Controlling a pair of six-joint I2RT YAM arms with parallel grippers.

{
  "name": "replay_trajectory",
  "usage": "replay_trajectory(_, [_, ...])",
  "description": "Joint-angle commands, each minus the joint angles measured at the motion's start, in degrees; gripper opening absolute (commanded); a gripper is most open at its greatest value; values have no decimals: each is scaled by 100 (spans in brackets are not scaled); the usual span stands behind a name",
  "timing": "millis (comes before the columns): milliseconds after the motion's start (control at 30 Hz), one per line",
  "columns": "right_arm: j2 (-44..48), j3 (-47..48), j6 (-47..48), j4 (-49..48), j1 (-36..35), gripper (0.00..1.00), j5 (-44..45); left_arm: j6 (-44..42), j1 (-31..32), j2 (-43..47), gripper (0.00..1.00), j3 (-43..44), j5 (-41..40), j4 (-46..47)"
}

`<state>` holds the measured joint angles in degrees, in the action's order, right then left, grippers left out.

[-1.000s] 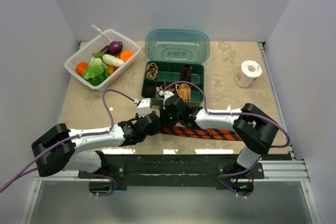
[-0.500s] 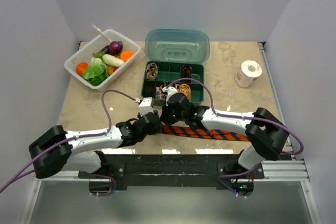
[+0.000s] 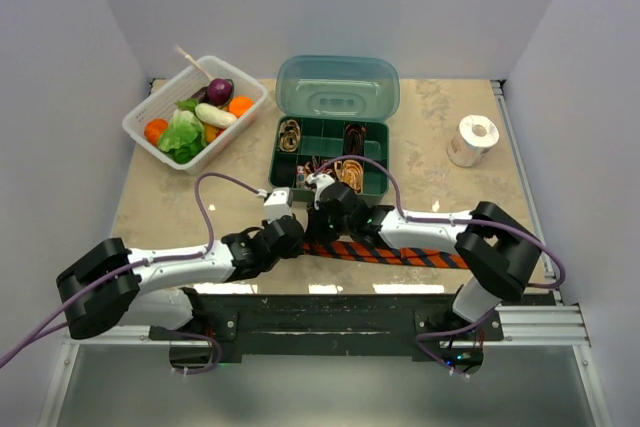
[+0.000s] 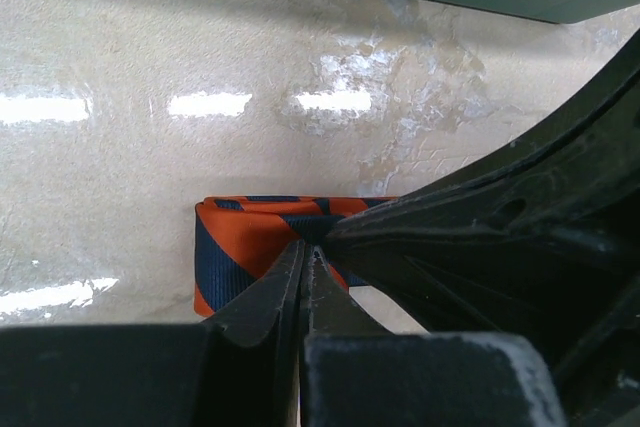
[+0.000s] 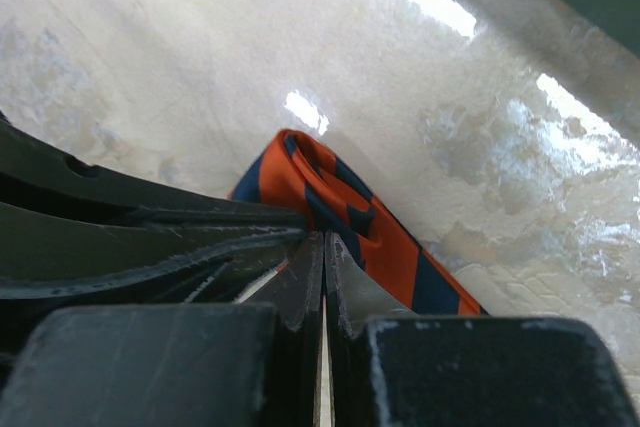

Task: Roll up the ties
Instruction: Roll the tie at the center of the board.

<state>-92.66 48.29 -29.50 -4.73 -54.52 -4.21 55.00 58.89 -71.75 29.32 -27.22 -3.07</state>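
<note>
An orange-red tie with navy diagonal stripes [image 3: 400, 254] lies along the table's near edge, its left end folded over. Both grippers meet at that folded end. In the left wrist view my left gripper [image 4: 308, 249] is shut, its tips pinching the edge of the tie [image 4: 245, 237]. My right gripper [image 5: 323, 239] is also shut, its tips on the fold of the tie [image 5: 375, 237]. From above, the left gripper [image 3: 300, 243] and right gripper [image 3: 318, 237] almost touch. Small rolled ties [image 3: 290, 133] sit in a green box.
The green compartment box [image 3: 372, 139] stands just behind the grippers with its lid [image 3: 338, 87] open at the back. A white basket of vegetables [image 3: 165, 97] is at the back left. A white tape roll [image 3: 472, 140] stands at the right. Purple cables arch over both wrists.
My left gripper was open and has now shut on the tie's folded end. The right arm's elbow swung out and back slightly; its gripper stayed shut at the fold.
</note>
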Motion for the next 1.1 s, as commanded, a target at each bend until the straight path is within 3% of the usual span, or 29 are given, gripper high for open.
replay_trajectory(0, [29,-127,93,-212,3,0,-107,63,-18,-94,1,30,-73,193])
replay_trajectory(100, [-6,-145,146,-151,3,0,-54,81,-18,-85,1,65,-108,88])
replay_trajectory(200, [-41,-206,190,-160,3,0,-10,107,-45,-77,8,162,-143,-62])
replay_trajectory(400, [-234,-276,164,-388,-6,0,-54,-7,-141,81,34,363,-143,-360])
replay_trajectory(667, [-270,-426,93,-599,-6,0,-28,-148,-545,722,55,478,-222,-1020])
replay_trajectory(833, [-340,-373,67,-652,3,0,-36,-227,-897,1171,61,-206,189,-538])
replay_trajectory(1067, [-542,-294,5,-775,3,0,-107,-52,-1134,1286,62,-1164,867,892])
